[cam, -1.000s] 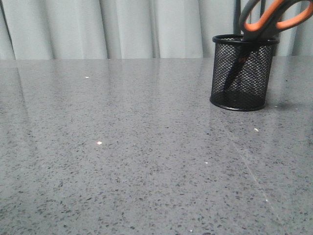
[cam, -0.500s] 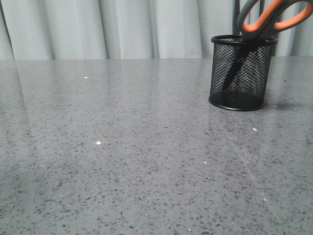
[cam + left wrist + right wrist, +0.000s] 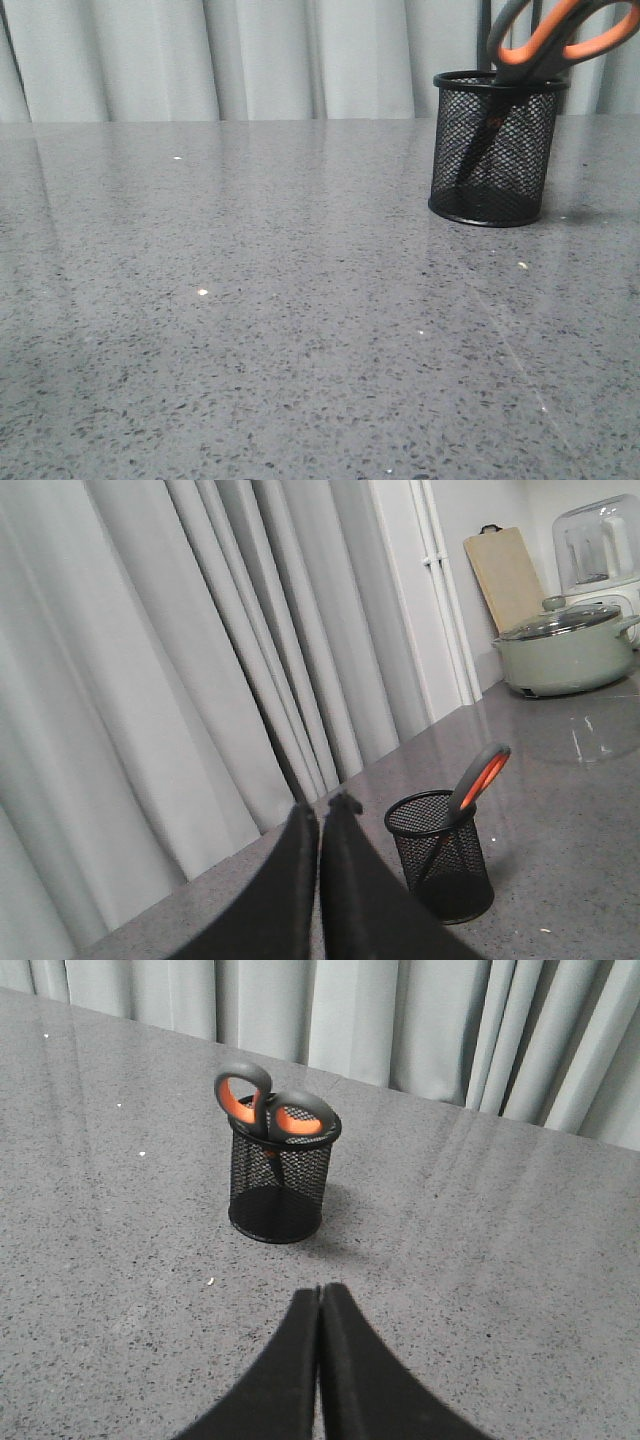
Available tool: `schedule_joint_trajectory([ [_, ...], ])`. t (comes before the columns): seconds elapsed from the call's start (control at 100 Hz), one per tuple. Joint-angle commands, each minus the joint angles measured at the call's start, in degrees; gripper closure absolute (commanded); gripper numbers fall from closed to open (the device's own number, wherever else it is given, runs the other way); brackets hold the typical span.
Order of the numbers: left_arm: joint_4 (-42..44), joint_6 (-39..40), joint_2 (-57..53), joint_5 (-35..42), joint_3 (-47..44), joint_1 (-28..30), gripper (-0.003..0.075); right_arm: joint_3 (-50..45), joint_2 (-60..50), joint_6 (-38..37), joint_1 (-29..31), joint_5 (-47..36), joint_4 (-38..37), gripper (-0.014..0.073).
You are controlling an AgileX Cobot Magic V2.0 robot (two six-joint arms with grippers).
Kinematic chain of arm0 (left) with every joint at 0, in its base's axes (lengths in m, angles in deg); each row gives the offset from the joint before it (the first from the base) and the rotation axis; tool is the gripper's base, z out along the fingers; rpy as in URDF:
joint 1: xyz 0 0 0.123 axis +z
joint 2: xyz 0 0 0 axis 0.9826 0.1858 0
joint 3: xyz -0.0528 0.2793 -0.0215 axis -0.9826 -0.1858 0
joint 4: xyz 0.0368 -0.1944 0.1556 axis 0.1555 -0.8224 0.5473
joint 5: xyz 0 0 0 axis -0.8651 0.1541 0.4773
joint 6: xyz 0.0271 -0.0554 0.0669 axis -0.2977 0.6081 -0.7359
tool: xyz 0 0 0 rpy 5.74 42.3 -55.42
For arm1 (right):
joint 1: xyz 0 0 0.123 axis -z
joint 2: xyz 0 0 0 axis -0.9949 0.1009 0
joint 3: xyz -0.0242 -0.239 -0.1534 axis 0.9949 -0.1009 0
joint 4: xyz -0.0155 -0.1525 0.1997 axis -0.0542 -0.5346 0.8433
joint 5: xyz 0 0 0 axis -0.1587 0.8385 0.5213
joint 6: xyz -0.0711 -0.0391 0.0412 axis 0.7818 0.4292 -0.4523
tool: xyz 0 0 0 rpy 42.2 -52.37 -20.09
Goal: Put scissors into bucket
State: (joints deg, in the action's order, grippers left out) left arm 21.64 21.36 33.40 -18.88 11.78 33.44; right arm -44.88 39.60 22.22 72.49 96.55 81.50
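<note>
The scissors and bucket haven't moved since before: scissors (image 3: 548, 42) stand blades-down in the bucket (image 3: 493, 150), both grippers, left (image 3: 319, 810) and right (image 3: 320, 1292), clenched empty, well back over open table (image 3: 250, 300).

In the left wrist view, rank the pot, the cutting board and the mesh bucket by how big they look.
1. Pot, widest of the three.
2. Bucket, then cutting board: the bucket looks clearly bigger. The bucket sits much nearer the camera than the other two, so true sizes stay unsure.

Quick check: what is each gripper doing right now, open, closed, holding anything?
Left gripper: closed, holding nothing.
Right gripper: closed, holding nothing; the scissors already stand in the bucket.
</note>
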Motion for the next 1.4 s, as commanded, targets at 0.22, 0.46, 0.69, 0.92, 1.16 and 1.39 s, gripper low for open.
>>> schedule_joint_trajectory([
  [0.22,-0.6,0.5,0.5,4.5,0.9,0.0,0.074,1.1,1.5,-0.1,0.3,-4.0,-0.1,0.0638],
  [0.46,7.7,0.3,-3.1,4.7,-3.1,7.1,0.074,1.1,1.5,-0.1,0.3,-4.0,-0.1,0.0638],
  [0.69,8.0,14.7,-15.7,5.4,-20.0,24.9,0.074,1.1,1.5,-0.1,0.3,-4.0,-0.1,0.0638],
  [0.92,8.1,19.7,-21.9,-12.1,-26.4,34.7,0.074,1.1,1.5,-0.1,0.3,-4.0,-0.1,0.0638],
  [1.16,8.2,19.7,-21.9,-18.0,-27.2,38.2,0.074,1.1,1.5,-0.1,0.3,-4.0,-0.1,0.0638],
  [1.39,8.2,19.7,-21.9,-15.9,-30.2,38.2,0.074,1.1,1.5,-0.1,0.3,-4.0,-0.1,0.0638],
])
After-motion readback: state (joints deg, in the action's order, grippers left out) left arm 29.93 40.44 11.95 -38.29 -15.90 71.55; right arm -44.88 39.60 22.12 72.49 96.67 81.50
